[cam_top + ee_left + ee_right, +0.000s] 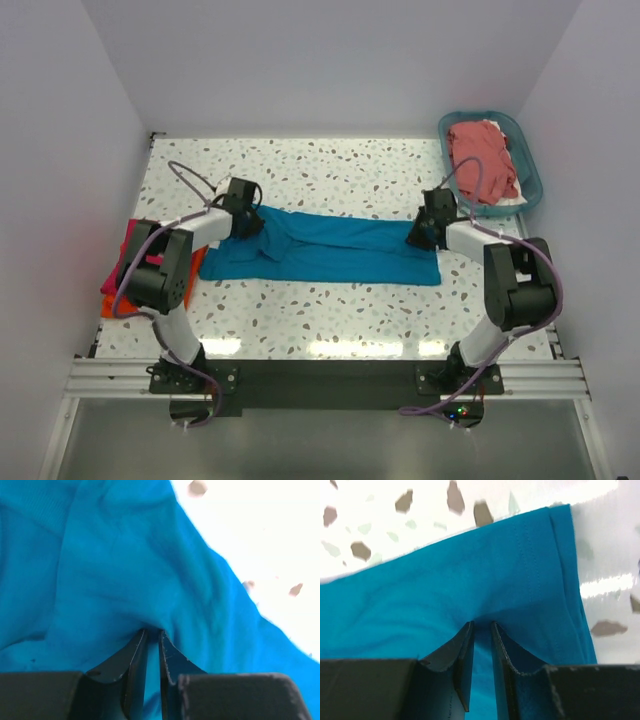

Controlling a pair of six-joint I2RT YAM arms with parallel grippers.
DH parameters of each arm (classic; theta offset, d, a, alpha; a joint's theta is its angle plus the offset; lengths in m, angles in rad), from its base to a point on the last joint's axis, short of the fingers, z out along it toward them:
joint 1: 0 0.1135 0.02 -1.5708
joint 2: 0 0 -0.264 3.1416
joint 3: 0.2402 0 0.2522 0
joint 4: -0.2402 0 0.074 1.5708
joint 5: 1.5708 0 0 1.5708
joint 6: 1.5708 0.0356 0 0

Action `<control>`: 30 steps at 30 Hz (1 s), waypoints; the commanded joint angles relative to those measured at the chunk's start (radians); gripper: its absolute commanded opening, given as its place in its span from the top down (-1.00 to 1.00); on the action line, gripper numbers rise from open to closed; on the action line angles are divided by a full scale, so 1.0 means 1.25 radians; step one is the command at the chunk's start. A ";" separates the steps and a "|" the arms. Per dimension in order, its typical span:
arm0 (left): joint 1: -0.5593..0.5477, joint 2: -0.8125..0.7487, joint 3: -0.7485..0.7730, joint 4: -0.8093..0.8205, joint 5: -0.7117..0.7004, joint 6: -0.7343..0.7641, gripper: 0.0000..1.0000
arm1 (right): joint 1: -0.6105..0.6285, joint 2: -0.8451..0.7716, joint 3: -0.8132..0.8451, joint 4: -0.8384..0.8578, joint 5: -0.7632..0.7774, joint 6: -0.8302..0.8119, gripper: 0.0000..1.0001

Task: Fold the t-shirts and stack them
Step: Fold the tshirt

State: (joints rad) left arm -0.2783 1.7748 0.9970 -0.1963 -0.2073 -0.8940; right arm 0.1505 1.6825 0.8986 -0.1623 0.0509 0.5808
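Observation:
The teal blue t-shirt lies spread lengthwise across the middle of the table. My left gripper is slightly open over its cloth near the collar end at the left. My right gripper is slightly open over its cloth near the hemmed edge at the right. The dusty salmon-red t-shirt lies bunched in the teal basket. The hot pink t-shirt lies on the orange t-shirt at the table's left edge, partly hidden by my left arm.
The speckled white table reaches to white walls at the back and both sides. The basket stands at the back right corner. A black rail with the arm bases runs along the near edge.

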 commanded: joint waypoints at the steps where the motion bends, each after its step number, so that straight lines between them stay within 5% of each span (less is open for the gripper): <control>1: 0.019 0.129 0.135 -0.012 -0.011 0.052 0.63 | 0.015 -0.070 -0.111 0.025 -0.077 0.070 0.50; 5: 0.029 0.372 0.509 -0.082 0.060 0.194 0.64 | 0.103 -0.190 -0.245 0.067 -0.089 0.150 0.50; 8: 0.028 0.543 0.798 -0.128 0.156 0.310 0.46 | 0.294 -0.298 -0.344 0.157 -0.072 0.298 0.46; 10: 0.024 0.629 0.899 -0.103 0.298 0.376 -0.02 | 0.486 -0.314 -0.335 0.189 0.020 0.387 0.39; 13: 0.020 0.675 1.037 -0.065 0.433 0.394 -0.57 | 0.545 -0.267 -0.204 0.084 0.068 0.330 0.32; 16: 0.025 0.605 0.998 0.019 0.463 0.373 -0.78 | 0.498 -0.240 -0.088 -0.007 0.107 0.214 0.22; 23: 0.035 0.334 0.747 0.121 0.345 0.361 -0.85 | 0.410 -0.205 0.079 -0.152 0.116 -0.019 0.12; 27: 0.014 0.137 0.525 0.114 0.226 0.205 -0.69 | 0.407 -0.186 0.045 -0.181 0.091 -0.058 0.12; 30: -0.053 -0.022 0.309 0.053 0.106 0.116 -0.40 | 0.413 -0.190 0.003 -0.159 0.021 -0.069 0.12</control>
State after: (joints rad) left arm -0.2661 1.9079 1.5436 -0.1238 0.0971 -0.5964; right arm 0.6575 1.4391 0.9413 -0.3119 0.1490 0.5667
